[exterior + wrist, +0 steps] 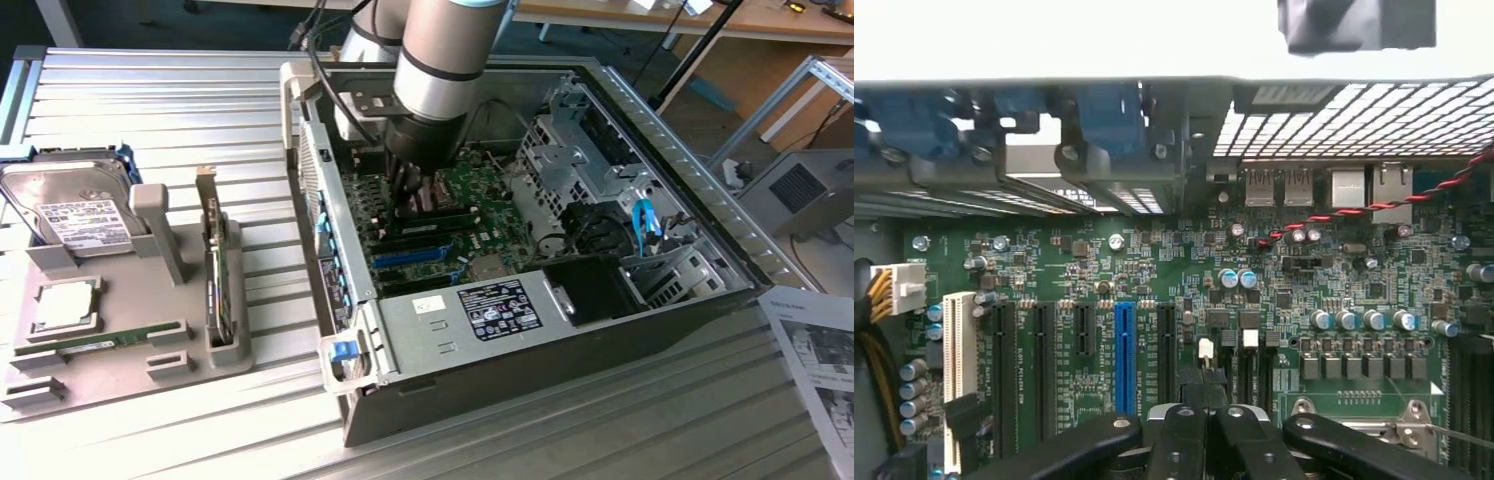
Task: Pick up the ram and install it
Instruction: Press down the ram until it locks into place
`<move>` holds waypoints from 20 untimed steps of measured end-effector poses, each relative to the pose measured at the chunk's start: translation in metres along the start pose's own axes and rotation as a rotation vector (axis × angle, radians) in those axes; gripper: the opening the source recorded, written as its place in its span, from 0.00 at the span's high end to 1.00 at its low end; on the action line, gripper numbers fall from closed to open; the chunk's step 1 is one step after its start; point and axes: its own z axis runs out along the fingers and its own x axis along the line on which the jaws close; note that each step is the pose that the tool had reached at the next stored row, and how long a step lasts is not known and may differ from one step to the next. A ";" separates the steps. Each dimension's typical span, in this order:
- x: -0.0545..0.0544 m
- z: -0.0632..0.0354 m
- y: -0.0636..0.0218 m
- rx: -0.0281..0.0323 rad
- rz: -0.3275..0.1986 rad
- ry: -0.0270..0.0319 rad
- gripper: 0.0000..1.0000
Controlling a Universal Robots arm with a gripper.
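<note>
A ribbed metal table (160,110) carries an open computer case (534,330) and, toward the exterior view's left, a grey holder tray (120,345) with a hard drive (74,215), a square processor chip (64,305) and a green memory stick (100,343) lying flat; desks stand behind; the arm reaches down into the case, its gripper (1204,425) closed just above the green motherboard (1184,270); a ram stick (434,212) sits seated on the board right beside the fingers (1174,440), which grip nothing visible.
</note>
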 end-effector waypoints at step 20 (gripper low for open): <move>0.001 -0.0329 0.0012 0.0000 0.001 0.0144 0.89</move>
